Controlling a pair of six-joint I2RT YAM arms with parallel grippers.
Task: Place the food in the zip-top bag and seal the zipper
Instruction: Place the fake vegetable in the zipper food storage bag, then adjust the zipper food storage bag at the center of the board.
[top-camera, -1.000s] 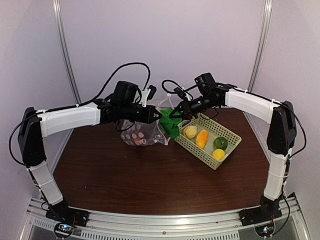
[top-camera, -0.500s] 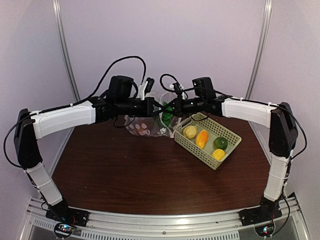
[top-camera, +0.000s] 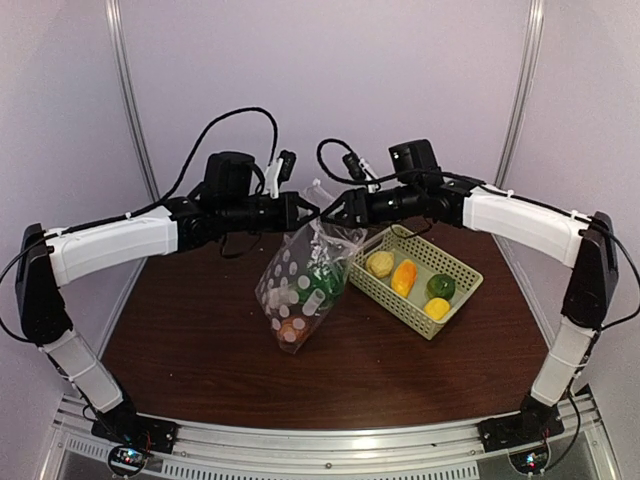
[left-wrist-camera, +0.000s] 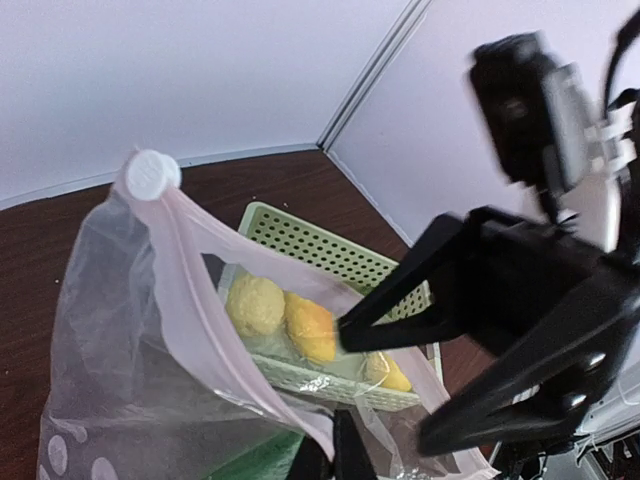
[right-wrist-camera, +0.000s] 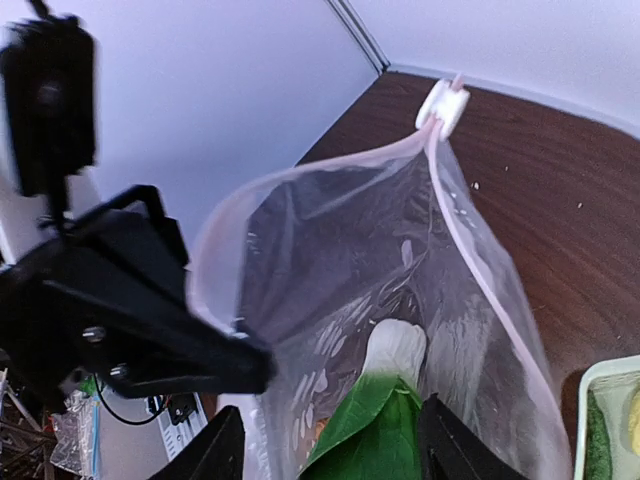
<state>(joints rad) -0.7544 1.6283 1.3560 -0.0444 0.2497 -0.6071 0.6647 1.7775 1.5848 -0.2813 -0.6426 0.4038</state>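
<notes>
Gripped the clear, crinkly, white-dotted plastic zip-top bag (top-camera: 290, 280) by its narrow pale pink zipper (left-wrist-camera: 210, 300) with the left hand (top-camera: 303, 211), clamped shut on that strip. Let the bag hang from there, long axis slanting down and away from the fingers toward the dark brown wooden tabletop (top-camera: 200, 340), mouth gaping upward, white round plastic slider (right-wrist-camera: 443, 105) at the far end of the strip. Could not make out any contact between bag bottom and tabletop. Had the right hand (top-camera: 338, 207) just beside the left one, right over the mouth, jaws spread apart and holding nothing. Saw the white-and-green toy leek (right-wrist-camera: 385, 400) directly beneath those fingers, inside the bag, white end pointing down along the bag's length, with a small brown piece (top-camera: 291, 327) lower down near the bottom. Left outside: a pale yellow lemon (top-camera: 380, 264), an orange piece (top-camera: 403, 277), a dark green vegetable (top-camera: 440, 286) and a bright yellow lemon (top-camera: 436, 308), all lying in the pale green mesh basket (top-camera: 435, 252), below the right hand and to its outer side, well apart from the left hand. Judged the right hand the nearer one for the next pick, a reach down and outward. Judged the upward-facing mouth ready for another drop, given a firm pinch from the left hand.
</notes>
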